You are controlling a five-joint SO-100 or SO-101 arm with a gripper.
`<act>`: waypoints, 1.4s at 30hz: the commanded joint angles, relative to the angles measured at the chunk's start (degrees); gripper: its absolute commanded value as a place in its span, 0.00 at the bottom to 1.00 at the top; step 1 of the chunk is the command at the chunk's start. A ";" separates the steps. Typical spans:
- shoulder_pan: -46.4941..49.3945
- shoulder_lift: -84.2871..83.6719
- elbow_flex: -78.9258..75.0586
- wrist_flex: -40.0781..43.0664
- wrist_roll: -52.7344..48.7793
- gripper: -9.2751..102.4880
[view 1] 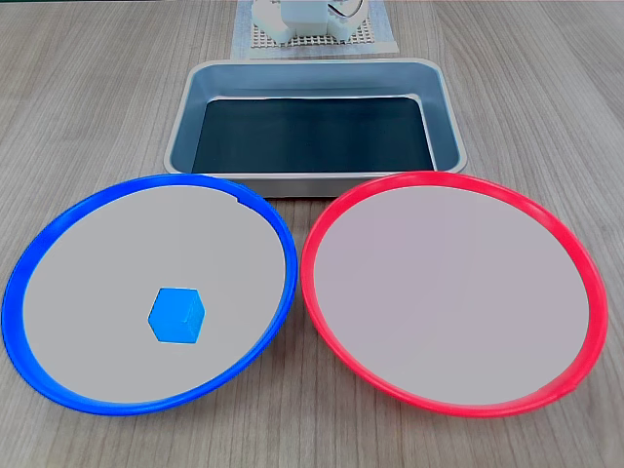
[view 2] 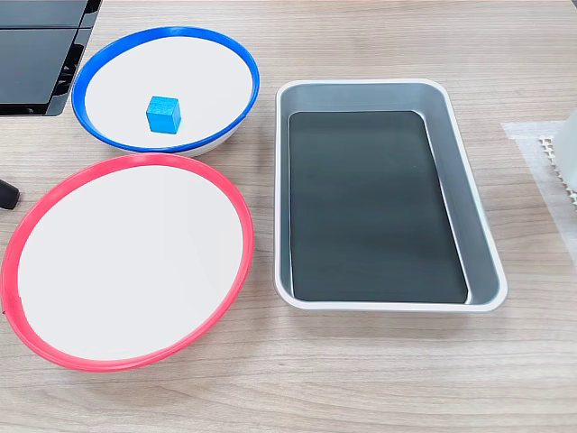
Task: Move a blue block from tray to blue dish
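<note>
The blue block (view 1: 177, 316) (view 2: 163, 114), a small bright blue cube, rests on the pale centre of the blue dish (view 1: 68, 219) (view 2: 117, 45), a little toward its near side in a fixed view. The grey metal tray (view 1: 185, 107) (view 2: 451, 135) with its dark bottom holds nothing. In a fixed view the tray lies behind both dishes; in the other fixed view it lies to their right.
A red-rimmed plate (view 1: 322, 283) (view 2: 36, 216) of the same size lies beside the blue dish, bare. The arm's white base (view 1: 307, 18) stands on a perforated mat (view 1: 380, 39) (view 2: 550, 153) behind the tray. A dark device (view 2: 36, 54) sits at the table's corner.
</note>
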 commanded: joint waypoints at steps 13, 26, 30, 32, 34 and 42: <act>-6.59 62.14 51.33 24.08 -10.28 0.08; -5.63 69.70 52.21 34.98 -8.53 0.08; -5.80 69.70 52.21 34.98 -8.79 0.08; -5.89 69.70 52.21 34.98 -8.96 0.08; -5.89 69.70 52.21 34.98 -8.96 0.08; -5.89 69.70 52.21 34.98 -8.96 0.08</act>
